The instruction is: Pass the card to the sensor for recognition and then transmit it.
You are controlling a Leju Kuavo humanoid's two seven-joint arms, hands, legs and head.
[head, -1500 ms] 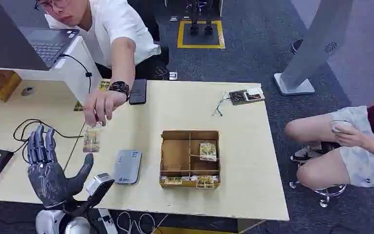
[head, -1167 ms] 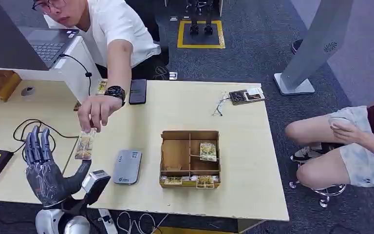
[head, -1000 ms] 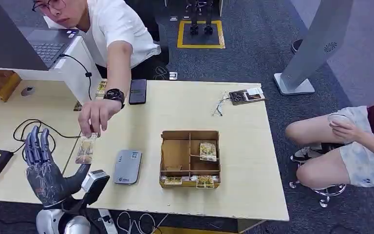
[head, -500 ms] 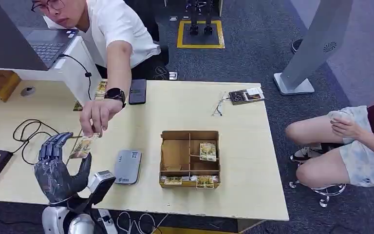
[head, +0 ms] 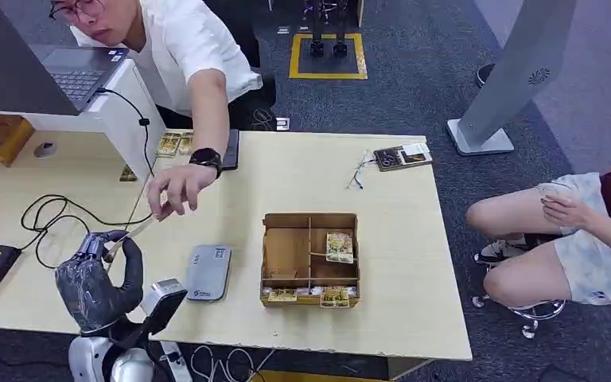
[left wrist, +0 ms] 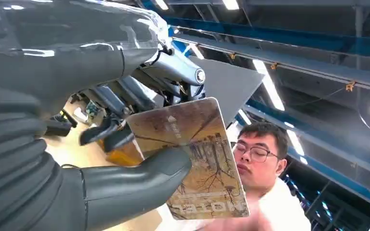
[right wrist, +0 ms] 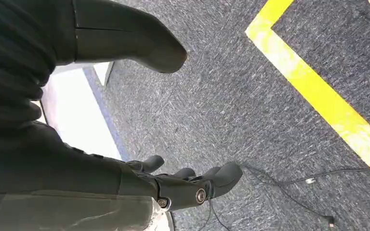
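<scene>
Handover in progress. Left hand (head: 99, 274) raised above the near-left part of the table (head: 398, 239), fingers and thumb closed on the card (left wrist: 192, 156); in the wrist view the thumb presses flat across the card's printed face with the darker fingers behind it, so the pinch looks firm. In the head view the card (head: 131, 234) appears edge-on, slanting up from the robot's fingers to the person's hand (head: 177, 188), which meets its far end; both seem to hold it at once, though I cannot tell whether the person has begun to let go. Judgement: the card is offered high and at a slant so the robot can grip one end while the person's fingers keep the other. Sensor (head: 208, 271), a flat grey pad, lies on the table just right of the left hand and apart from it, well placed for a short sweep once the card is free. Tray (head: 311, 259) further right has cards in several compartments, a likely drop point. Right hand (right wrist: 183, 185) hangs over the carpet, fingers loosely apart, holding nothing. Next step, as I judge it: the card must come free, then go face-down over the sensor; risk of a tug if the grip shifts.
</scene>
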